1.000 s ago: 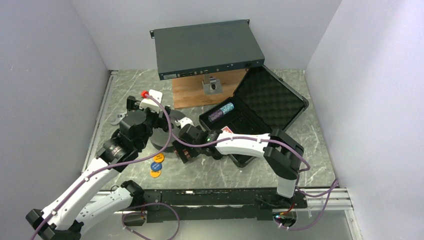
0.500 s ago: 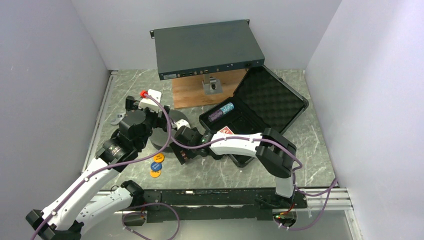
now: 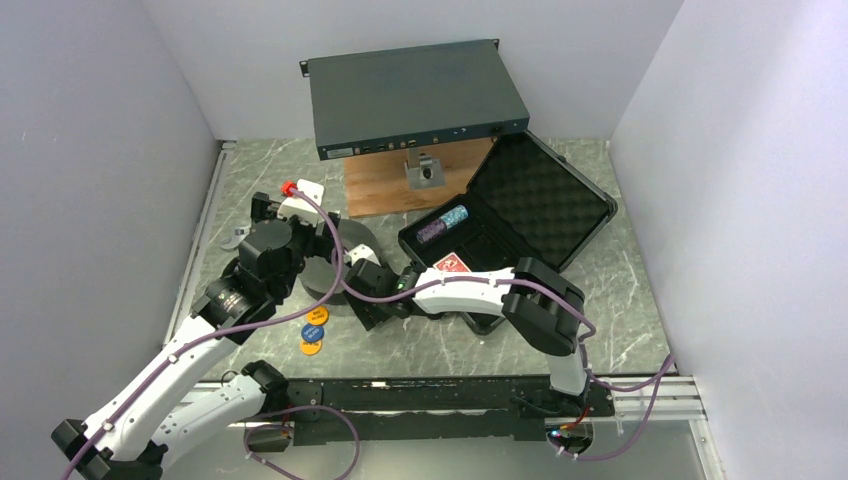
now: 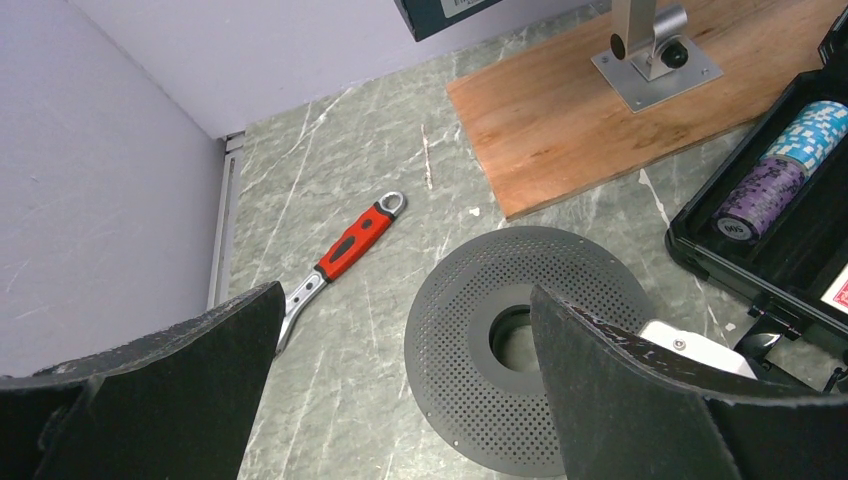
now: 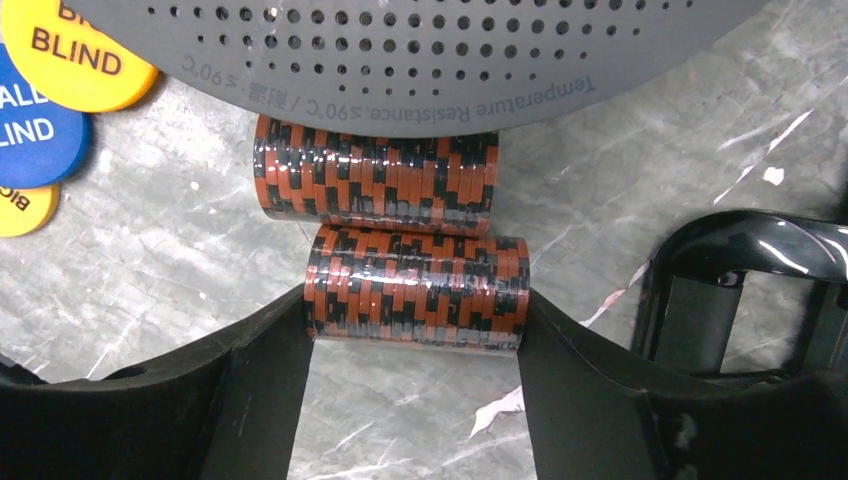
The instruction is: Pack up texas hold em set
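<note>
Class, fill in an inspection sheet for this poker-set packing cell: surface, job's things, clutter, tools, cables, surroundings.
Surface: grey marbled table; wooden board at the back.
Job's things: black case open; purple stack, teal stack and red card deck inside it. Near brown stack and far brown stack lie on their sides outside, beside the blind discs.
Clutter: perforated grey spool, red-handled wrench, teal-grey metal box.
Tools: left tool open and empty; right tool has its fingers against both ends of the near brown stack.
Cables: purple cables run along both arms.
Surroundings: pale walls on three sides.
</note>
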Action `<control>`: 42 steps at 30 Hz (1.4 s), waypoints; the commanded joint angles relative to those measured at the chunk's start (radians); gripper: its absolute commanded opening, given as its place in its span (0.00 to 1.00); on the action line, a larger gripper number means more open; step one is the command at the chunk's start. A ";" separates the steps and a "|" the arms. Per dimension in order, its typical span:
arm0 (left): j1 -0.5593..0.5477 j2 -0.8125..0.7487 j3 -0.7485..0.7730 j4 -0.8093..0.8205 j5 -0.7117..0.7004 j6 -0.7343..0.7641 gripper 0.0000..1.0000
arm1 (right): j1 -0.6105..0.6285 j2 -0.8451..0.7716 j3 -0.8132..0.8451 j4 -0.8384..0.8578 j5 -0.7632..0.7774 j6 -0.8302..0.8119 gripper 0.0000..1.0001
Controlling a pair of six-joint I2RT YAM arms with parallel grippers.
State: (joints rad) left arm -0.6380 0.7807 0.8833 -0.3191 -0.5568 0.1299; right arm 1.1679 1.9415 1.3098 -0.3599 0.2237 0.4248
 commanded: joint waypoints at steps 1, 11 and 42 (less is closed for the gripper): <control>-0.003 -0.004 0.015 0.036 0.019 -0.001 1.00 | 0.015 -0.001 0.039 -0.017 0.042 -0.029 0.62; -0.003 -0.002 0.014 0.038 0.030 0.001 1.00 | 0.021 -0.069 0.005 -0.087 0.099 0.003 0.51; -0.003 -0.005 0.019 0.028 0.035 0.000 1.00 | 0.019 -0.247 -0.001 -0.312 0.101 0.046 1.00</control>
State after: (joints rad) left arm -0.6384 0.7826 0.8833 -0.3187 -0.5354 0.1364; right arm 1.1839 1.7130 1.2648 -0.6518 0.3286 0.4370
